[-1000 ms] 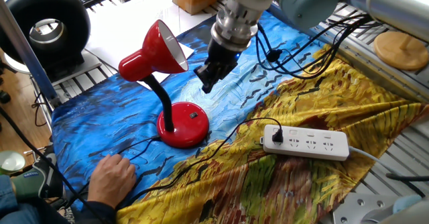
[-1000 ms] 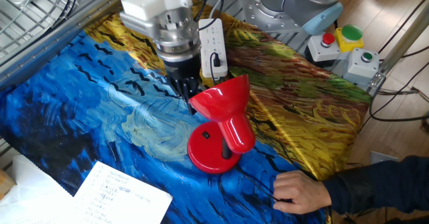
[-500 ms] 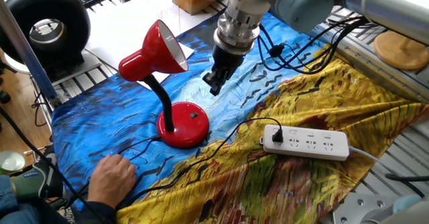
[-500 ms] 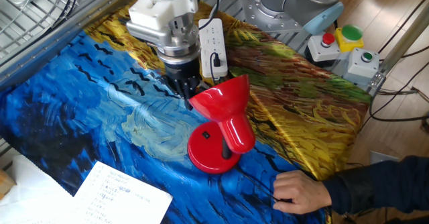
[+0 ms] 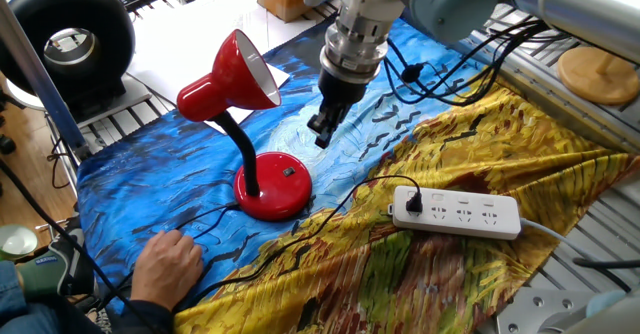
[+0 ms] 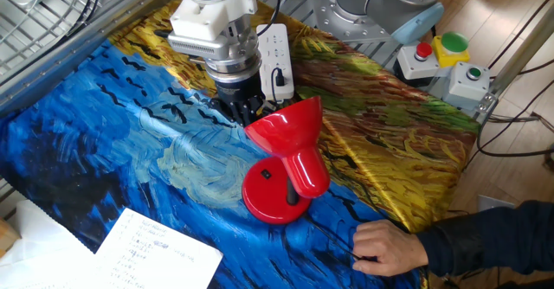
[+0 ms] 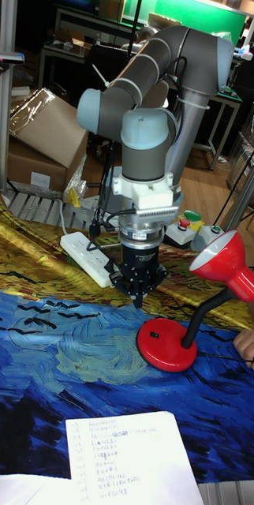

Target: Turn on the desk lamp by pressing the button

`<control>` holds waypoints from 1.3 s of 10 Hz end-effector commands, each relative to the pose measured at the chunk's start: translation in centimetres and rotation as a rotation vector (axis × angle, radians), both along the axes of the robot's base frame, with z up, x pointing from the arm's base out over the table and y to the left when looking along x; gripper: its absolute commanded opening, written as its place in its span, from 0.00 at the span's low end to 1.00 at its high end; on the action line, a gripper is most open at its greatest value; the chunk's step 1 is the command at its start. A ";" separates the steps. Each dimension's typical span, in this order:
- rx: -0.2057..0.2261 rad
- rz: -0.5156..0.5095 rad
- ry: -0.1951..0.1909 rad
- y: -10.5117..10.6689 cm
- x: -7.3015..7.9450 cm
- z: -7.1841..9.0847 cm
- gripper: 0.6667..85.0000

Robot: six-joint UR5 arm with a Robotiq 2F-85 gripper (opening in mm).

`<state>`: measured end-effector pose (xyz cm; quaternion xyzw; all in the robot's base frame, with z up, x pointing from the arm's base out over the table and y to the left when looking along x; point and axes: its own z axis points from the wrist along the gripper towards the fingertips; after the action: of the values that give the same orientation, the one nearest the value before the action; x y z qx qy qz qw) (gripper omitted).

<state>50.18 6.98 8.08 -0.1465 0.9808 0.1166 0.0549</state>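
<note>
The desk lamp stands on the painted cloth, its red cone shade [image 5: 228,79] on a black bent neck above the round red base [image 5: 272,186]. The button [image 5: 288,171] is a small dark square on top of the base [image 7: 168,345], also visible as the button [image 7: 154,335] and the button [image 6: 267,174]. My gripper [image 5: 322,134] hangs above the cloth, up and to the right of the base and apart from it. In the tall fixed view the gripper [image 7: 138,300] tapers to a point, shut on nothing. The shade [image 6: 290,133] partly hides the gripper [image 6: 245,114].
A person's hand [image 5: 170,259] rests on the cloth beside the lamp's cord. A white power strip [image 5: 460,212] with a black plug lies to the right. A handwritten sheet [image 6: 151,254] lies at the cloth's edge. A wooden stand [image 5: 598,74] sits at the back right.
My gripper has shifted a little to the right and lower over the cloth, and turned about its wrist. The lamp and the hand have not moved.
</note>
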 end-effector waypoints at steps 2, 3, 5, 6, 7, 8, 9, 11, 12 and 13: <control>0.051 0.001 -0.012 3.3 2.1 -1.4 0.01; 0.028 -0.013 -0.016 3.5 2.5 -2.2 0.01; -0.008 -0.024 -0.024 3.6 3.4 -3.2 0.01; -0.002 -0.036 -0.029 4.1 3.6 -3.5 0.01; 0.007 -0.052 -0.028 4.7 3.8 -3.6 0.01; 0.011 -0.061 -0.026 5.0 3.9 -3.4 0.01; 0.018 -0.068 -0.024 5.3 4.0 -3.3 0.01; 0.034 -0.079 -0.029 6.1 4.1 -3.6 0.01; 0.036 -0.081 -0.030 6.2 4.1 -3.6 0.01; 0.033 -0.079 -0.030 6.2 4.0 -3.8 0.01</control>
<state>53.96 12.50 4.37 -0.1167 0.9832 0.1204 0.0726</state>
